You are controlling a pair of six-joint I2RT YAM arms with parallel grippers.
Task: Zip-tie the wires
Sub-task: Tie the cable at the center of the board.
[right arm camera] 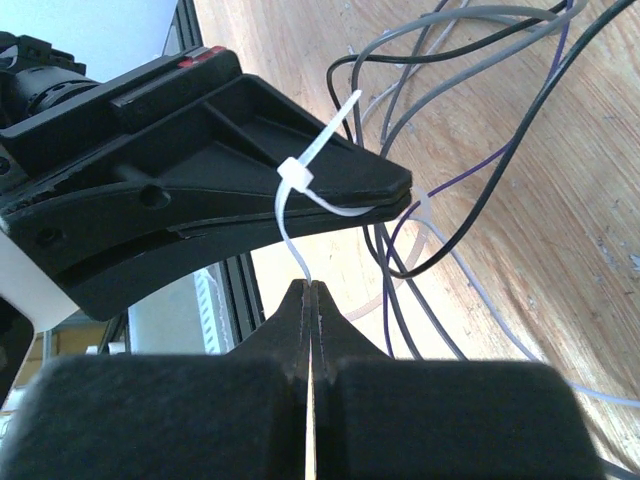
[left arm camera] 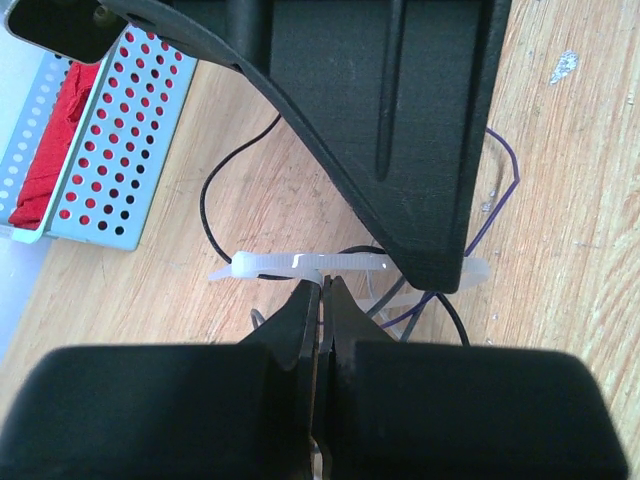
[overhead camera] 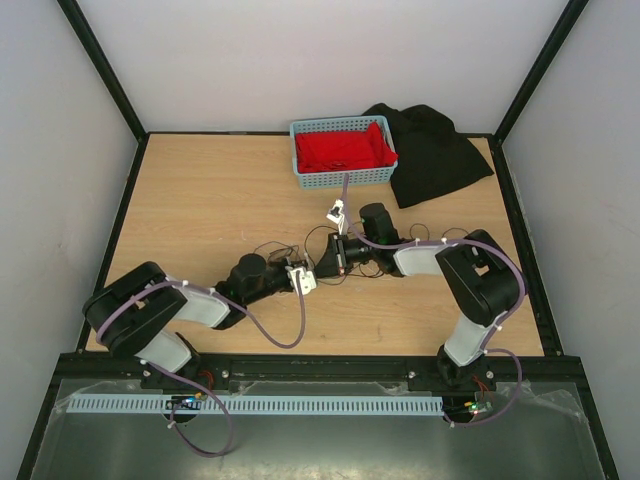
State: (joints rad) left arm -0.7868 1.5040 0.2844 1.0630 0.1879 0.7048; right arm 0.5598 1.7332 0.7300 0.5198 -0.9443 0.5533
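Note:
The white zip tie [right arm camera: 296, 178] is held between both grippers over the middle of the table. My right gripper [right arm camera: 310, 288] is shut on its thin strip, just below the tie's head. My left gripper [left arm camera: 322, 285] is shut on the zip tie [left arm camera: 270, 265], which lies crosswise at its fingertips. The right gripper's black finger [left arm camera: 400, 130] covers part of the tie. The wires [right arm camera: 450, 150], black, grey, purple and whitish, curl on the wood behind the tie. In the top view the left gripper [overhead camera: 306, 262] and right gripper [overhead camera: 332, 258] meet tip to tip among the wires [overhead camera: 318, 234].
A blue perforated basket [overhead camera: 345, 180] holding a red cloth [overhead camera: 340, 150] stands at the back centre, and shows in the left wrist view [left arm camera: 110, 150]. A black cloth [overhead camera: 430, 150] lies to its right. Black frame posts edge the table.

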